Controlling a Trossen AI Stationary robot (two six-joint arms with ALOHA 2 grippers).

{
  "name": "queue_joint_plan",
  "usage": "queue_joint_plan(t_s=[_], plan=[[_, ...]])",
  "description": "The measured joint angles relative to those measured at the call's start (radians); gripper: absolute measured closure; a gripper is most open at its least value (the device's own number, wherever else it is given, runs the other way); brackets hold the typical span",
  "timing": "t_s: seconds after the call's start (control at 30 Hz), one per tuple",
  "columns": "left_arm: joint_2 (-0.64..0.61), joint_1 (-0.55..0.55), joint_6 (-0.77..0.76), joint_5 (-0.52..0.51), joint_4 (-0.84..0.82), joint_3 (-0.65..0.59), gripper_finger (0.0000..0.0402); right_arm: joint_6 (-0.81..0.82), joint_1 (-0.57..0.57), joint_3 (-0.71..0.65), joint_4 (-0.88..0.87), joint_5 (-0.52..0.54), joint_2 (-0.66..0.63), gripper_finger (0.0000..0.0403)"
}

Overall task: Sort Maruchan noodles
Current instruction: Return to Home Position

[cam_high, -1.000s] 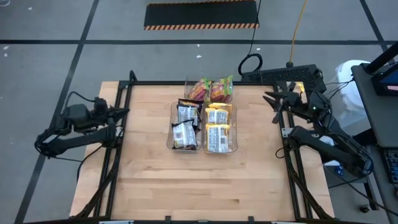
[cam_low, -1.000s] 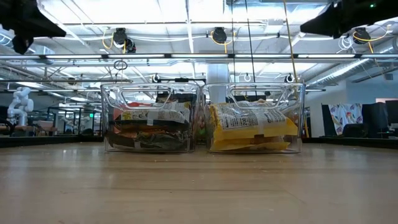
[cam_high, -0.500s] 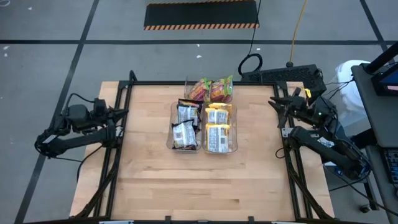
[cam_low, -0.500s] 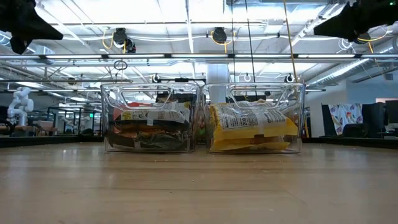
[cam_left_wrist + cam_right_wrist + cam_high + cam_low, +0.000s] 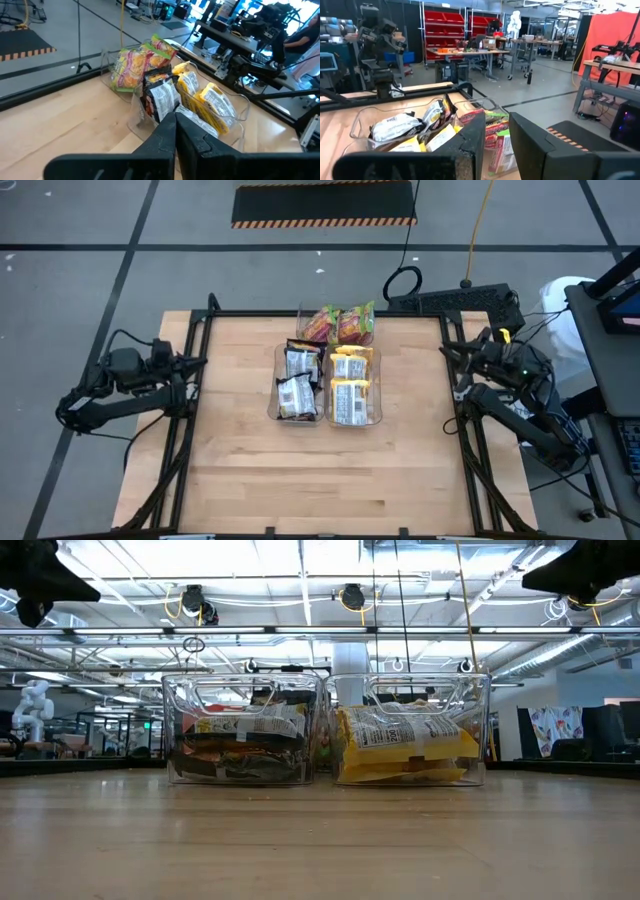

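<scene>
1. The dark noodle packets (image 5: 299,378) and the yellow packets (image 5: 352,385) fill two clear bins (image 5: 272,405) side by side mid-bench (image 5: 300,480), long axes running near to far.
2. The left gripper (image 5: 200,362), pinched together and empty, waits at the left edge. The right gripper (image 5: 447,350), slightly parted and empty, is at the right edge. The packets lie inward, well apart from both.
3. The pink-green packets (image 5: 338,325) sit against the far edge.

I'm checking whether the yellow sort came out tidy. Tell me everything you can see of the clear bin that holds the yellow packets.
The clear bin is a transparent, glossy plastic box, rectangular and open-topped, with what looks like a handle cut-out in its near end wall. It stands upright mid-table on the wooden table, side by side with the bin of dark packets, apparently touching it. Pink-green packets sit just beyond its far end. Yellow noodle packets lie stacked inside, pale printed backs up.
</scene>
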Motion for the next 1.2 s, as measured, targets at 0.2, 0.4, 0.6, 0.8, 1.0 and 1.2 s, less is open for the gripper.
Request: queue_joint_plan(t_s=[0.2, 0.4, 0.6, 0.8, 1.0, 1.2], plan=[[0.0, 0.0, 0.001, 0.011, 0.028, 0.0, 0.0396, 0.021, 0.0, -0.001, -0.03, -0.024, -0.002, 0.0321], [0.0, 0.0, 0.013, 0.012, 0.046, -0.016, 0.0396, 0.055, 0.0, -0.056, 0.008, -0.053, -0.002, 0.0321], [0.0, 0.0, 0.059, 0.026, 0.226, -0.136, 0.0396, 0.083, 0.0, -0.175, 0.182, -0.079, -0.002, 0.0321], [0.0, 0.0, 0.056, 0.046, 0.391, -0.268, 0.0396, 0.121, 0.0, -0.322, 0.422, -0.106, -0.002, 0.0321], [0.0, 0.0, 0.089, 0.072, 0.571, -0.38, 0.0396, 0.138, 0.0, -0.425, 0.581, -0.106, -0.002, 0.0321], [0.0, -0.001, 0.097, 0.074, 0.687, -0.49, 0.0396, 0.136, 0.0, -0.466, 0.615, -0.106, -0.002, 0.0321]])
